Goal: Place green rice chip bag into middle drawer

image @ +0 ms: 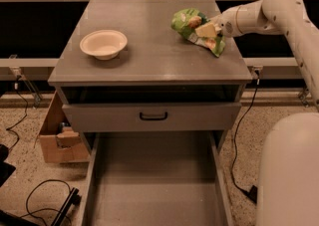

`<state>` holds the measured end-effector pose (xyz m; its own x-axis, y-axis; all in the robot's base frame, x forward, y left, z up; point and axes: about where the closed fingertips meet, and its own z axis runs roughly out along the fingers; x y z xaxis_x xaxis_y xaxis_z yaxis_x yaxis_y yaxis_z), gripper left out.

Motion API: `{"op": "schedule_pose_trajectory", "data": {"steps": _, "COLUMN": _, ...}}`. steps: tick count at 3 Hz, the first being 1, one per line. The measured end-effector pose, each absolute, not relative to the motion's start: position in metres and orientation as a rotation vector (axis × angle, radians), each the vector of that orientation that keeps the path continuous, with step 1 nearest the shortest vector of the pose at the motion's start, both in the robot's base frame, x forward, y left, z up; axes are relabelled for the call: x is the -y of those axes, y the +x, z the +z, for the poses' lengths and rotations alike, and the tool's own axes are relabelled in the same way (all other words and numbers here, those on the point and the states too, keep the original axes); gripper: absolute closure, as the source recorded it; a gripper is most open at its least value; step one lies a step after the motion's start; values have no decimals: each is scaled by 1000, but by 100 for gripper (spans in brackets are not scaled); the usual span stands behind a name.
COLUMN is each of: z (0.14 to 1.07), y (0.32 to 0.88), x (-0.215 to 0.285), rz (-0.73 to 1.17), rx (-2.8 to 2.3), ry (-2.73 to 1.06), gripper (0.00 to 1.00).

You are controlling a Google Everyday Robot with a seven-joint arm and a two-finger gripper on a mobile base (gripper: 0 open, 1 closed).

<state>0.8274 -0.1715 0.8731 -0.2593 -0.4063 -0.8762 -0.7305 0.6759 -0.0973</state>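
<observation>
The green rice chip bag (188, 24) is crinkled, with white patches, and lies at the back right of the cabinet top (149, 65). My gripper (209, 31) reaches in from the right on the white arm and is shut on the bag's right side, and the bag is bunched around the fingers. The middle drawer (154, 180) is pulled out wide open below, and its flat grey floor is bare. The gripper and bag are well behind and above it.
A cream round bowl (103, 44) sits on the left of the cabinet top. A closed drawer front with a black handle (153, 116) is above the open drawer. A cardboard box (57, 138) and cables (40, 197) lie on the floor at left. My white base (291, 170) is at right.
</observation>
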Motion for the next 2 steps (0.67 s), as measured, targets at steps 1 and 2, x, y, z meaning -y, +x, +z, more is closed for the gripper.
{"op": "schedule_pose_trajectory", "data": {"steps": 1, "z": 907, "y": 809, "x": 179, "rz": 360, "rx": -1878, "ry": -908, "gripper": 100}}
{"op": "schedule_pose_trajectory", "data": {"steps": 2, "z": 956, "y": 769, "x": 195, "rz": 293, "rx": -1864, "ry": -897, "gripper": 100}}
